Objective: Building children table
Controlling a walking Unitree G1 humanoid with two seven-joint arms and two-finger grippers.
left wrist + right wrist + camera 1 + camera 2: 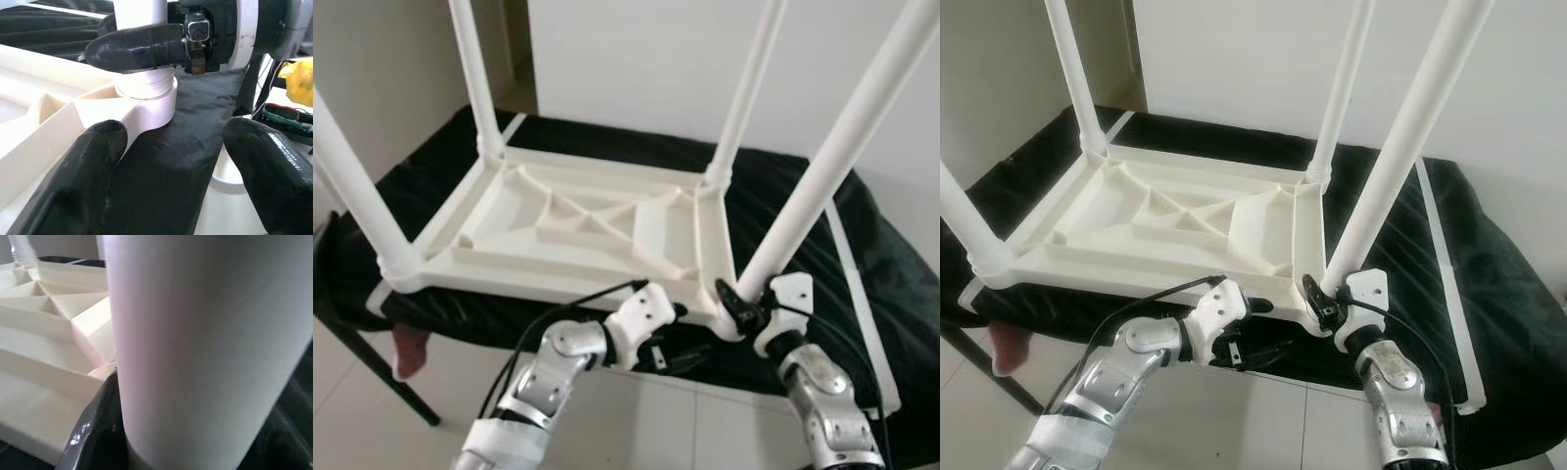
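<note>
1. White walls back a low stand draped in a black cover (862,264), which stands on a pale tiled floor (675,426).
2. On the cover lies a white plastic table (558,230), upside down, its ribbed underside facing up.
3. Four white legs rise from its corners: far left leg (475,73), far right leg (749,88), near left leg (347,186) and near right leg (847,137).
4. The right gripper (741,304) sits at the foot of the near right leg, where the leg meets its corner socket, with its black fingers clamped around the leg.
5. The right wrist view shows the leg close against a finger (98,431).
6. The left gripper (671,357) hovers just below the table's near edge, near that same corner, and touches nothing.
7. Its fingers (80,181) are spread wide, with only the cover between them.
8. A red cloth (409,351) hangs under the stand at the left.
</note>
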